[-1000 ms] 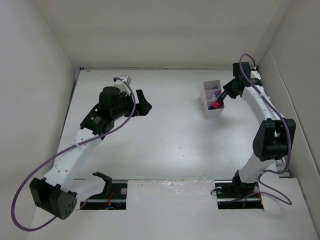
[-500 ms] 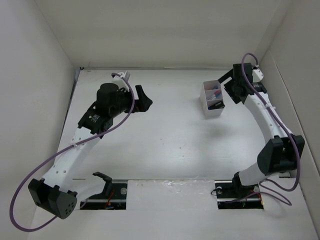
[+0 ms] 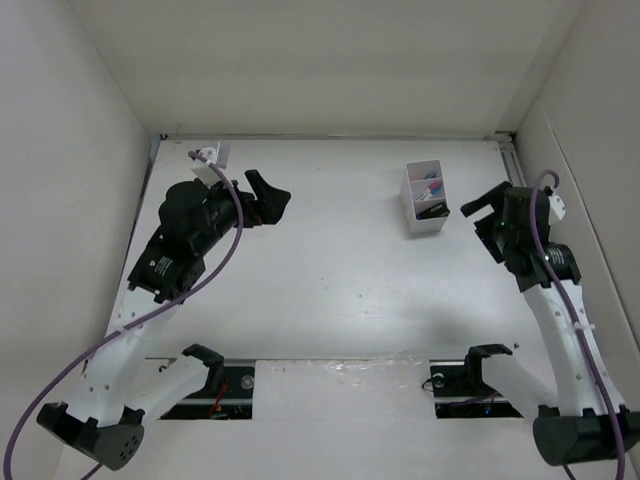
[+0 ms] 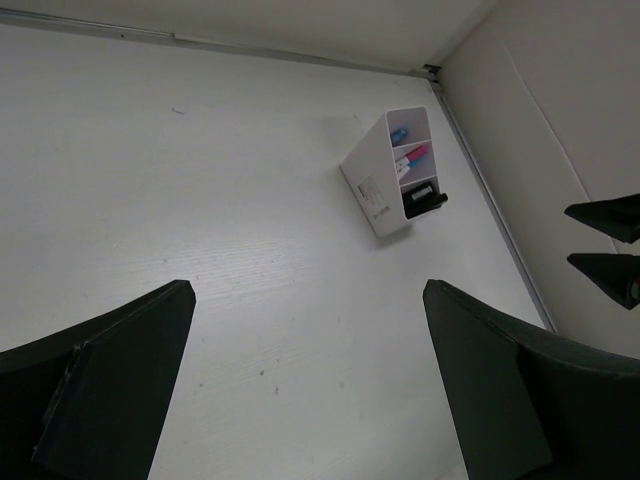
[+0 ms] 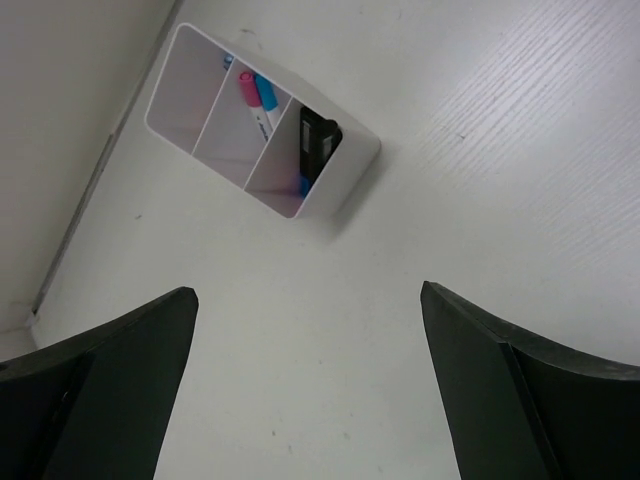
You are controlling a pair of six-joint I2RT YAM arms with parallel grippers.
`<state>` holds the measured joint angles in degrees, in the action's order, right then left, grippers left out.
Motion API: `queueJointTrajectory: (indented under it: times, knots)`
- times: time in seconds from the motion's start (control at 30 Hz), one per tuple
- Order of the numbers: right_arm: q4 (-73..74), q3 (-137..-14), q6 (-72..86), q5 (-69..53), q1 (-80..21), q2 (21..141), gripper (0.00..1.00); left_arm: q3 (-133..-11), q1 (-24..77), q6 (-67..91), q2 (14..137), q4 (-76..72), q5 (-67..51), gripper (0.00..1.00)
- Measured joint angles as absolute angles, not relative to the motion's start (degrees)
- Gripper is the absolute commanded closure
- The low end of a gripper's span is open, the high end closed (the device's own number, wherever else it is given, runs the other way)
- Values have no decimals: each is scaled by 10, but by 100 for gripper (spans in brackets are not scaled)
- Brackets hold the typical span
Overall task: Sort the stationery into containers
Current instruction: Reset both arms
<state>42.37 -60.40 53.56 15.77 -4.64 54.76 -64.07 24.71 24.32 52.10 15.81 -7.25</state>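
The white container stands at the back right of the table, also seen in the left wrist view and the right wrist view. Inside it lie pink and blue pieces in the middle section and a black marker with a blue end in the end section. My right gripper hangs open and empty just right of the container, apart from it. My left gripper is open and empty at the back left, far from the container. Bare table shows between both pairs of fingers.
White walls close the table on the left, back and right. A metal rail runs along the back edge. The right gripper's fingers show at the right edge of the left wrist view.
My right gripper has opened, letting a pink-ended marker go into the container, and has drawn back toward the near right. The left arm has risen.
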Motion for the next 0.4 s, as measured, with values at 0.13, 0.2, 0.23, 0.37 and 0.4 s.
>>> queueJointTrajectory:
  times: [0.13, 0.2, 0.23, 0.37, 0.4]
  knots:
    - [442, -599, 536, 150, -46, 487, 0, -632, 247, 243, 512, 160, -64, 0]
    - [450, -599, 536, 150, -46, 472, 0, -632, 247, 242, 516, 165, -56, 0]
    - [453, -599, 536, 150, -46, 468, 0, -632, 247, 241, 519, 169, -53, 0]
    - [472, -603, 535, 141, -46, 465, 0, -632, 247, 235, 533, 184, -45, 0]
    - [477, -603, 534, 134, -46, 466, 0, -632, 247, 233, 537, 187, -44, 0]
